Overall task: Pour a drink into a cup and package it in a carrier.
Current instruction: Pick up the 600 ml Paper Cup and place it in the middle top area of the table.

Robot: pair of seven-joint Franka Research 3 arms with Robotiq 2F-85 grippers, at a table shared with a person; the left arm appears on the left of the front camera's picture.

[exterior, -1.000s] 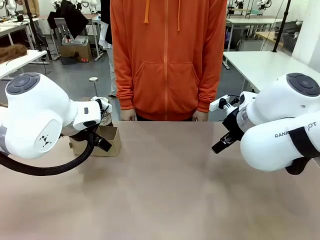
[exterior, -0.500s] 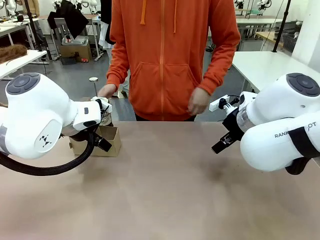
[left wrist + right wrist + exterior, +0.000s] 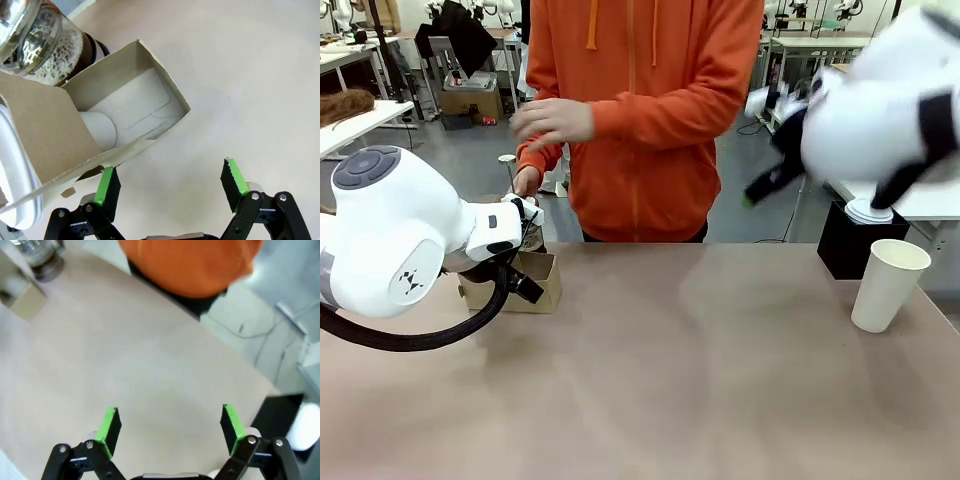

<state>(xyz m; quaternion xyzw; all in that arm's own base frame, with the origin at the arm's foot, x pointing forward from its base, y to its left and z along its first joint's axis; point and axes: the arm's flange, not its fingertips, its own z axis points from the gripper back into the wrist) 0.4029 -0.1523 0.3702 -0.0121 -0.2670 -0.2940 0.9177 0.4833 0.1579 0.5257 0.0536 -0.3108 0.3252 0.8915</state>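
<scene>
The brown cardboard carrier (image 3: 542, 279) stands at the table's left side, its near compartment (image 3: 131, 113) lined with pale folded paper. Just behind it is the glass jug with the dark drink (image 3: 41, 44), partly hidden by my left arm in the front view. My left gripper (image 3: 170, 183) hangs open beside the carrier's corner, one pad (image 3: 106, 183) close to its wall. The white cup (image 3: 888, 284) stands open-topped at the table's right. My right gripper (image 3: 762, 186), blurred, is high above the table; in the wrist view it (image 3: 170, 425) is open and holds nothing.
A black box (image 3: 844, 243) with a white lid (image 3: 869, 210) on it stands behind the cup. A person in an orange hoodie (image 3: 650, 110) stands at the far edge, one hand (image 3: 527, 180) low by the jug, the other hand (image 3: 555, 120) raised. Bare table (image 3: 670, 370) spans the middle.
My right arm has swung up, uncovering the cup and the black box. The person has lifted both hands, one toward the jug. The left arm stayed put.
</scene>
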